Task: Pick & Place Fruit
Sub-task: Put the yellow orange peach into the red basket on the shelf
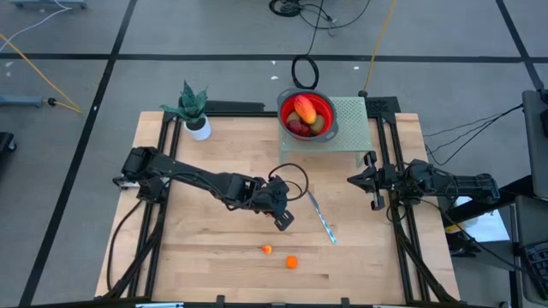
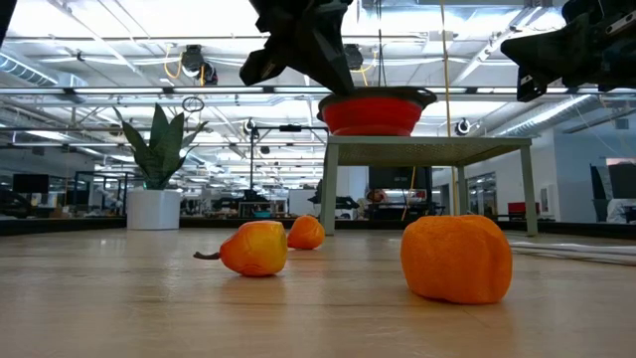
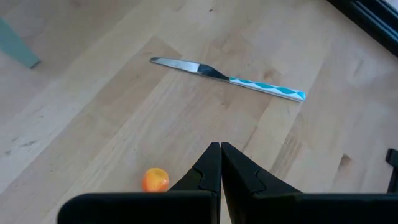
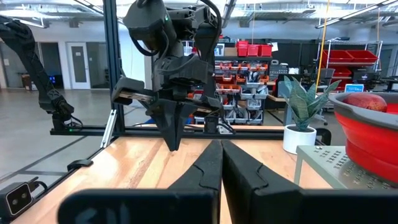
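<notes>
On the wooden table [image 1: 214, 257], near its front edge, two small orange fruits lie loose: a smaller fruit [image 1: 267, 250] and, to its right, a rounder orange piece [image 1: 292, 262]. Low view shows the nearer orange piece [image 2: 456, 257] lumpy and matte, and a yellow-orange fruit [image 2: 254, 248] with a dark stem pointing to the picture's left, long axis roughly level. A third small orange fruit [image 2: 306, 232] sits just behind it; I cannot find it in the high view.

Red bowl [image 1: 306, 115], round with a grey rim, stands on a pale green perforated stand [image 1: 351, 124] at the table's back. Inside it: an elongated red-orange piece [image 1: 303, 108] lying diagonally, long axis from upper left to lower right, plus a dark red ball [image 1: 295, 125] and an olive-brown oval [image 1: 317, 124], touching one another.

Knife [image 1: 322, 218], slim, silver blade with blue-and-white patterned handle, lies flat mid-table, handle toward the front right.

Left gripper [image 1: 283, 220] hangs above the table centre, just left of the knife, fingers pressed together, holding nothing; one orange fruit [image 3: 155, 180] shows beside its fingertips in the left wrist view. Right gripper [image 1: 355, 180] waits at the right side, near the stand, fingers together, nothing between them.

Potted plant [image 1: 194, 111], spiky green leaves in a white pot, stands at back left.
</notes>
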{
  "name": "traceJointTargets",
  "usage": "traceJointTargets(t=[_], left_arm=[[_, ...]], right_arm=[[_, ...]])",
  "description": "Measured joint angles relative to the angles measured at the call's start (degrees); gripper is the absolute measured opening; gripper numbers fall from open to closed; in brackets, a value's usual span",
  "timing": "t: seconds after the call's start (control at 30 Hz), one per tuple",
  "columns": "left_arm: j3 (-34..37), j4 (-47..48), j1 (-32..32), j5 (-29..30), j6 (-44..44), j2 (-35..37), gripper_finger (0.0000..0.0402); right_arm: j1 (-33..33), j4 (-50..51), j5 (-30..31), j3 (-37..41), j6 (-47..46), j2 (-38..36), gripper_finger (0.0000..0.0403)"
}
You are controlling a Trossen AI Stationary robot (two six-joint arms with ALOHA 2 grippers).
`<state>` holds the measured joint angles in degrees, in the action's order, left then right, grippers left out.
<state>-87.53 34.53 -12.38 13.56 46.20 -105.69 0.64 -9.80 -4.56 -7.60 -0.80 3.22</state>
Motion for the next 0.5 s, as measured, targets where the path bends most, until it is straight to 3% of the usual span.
traceJointTargets(t=[0.5], left_arm=[[0.00, -0.03, 0.00, 0.02, -0.57, 0.00, 0.0010]], right_arm=[[0.00, 0.00, 0.00, 0.00, 0.00, 0.00, 0.0000]])
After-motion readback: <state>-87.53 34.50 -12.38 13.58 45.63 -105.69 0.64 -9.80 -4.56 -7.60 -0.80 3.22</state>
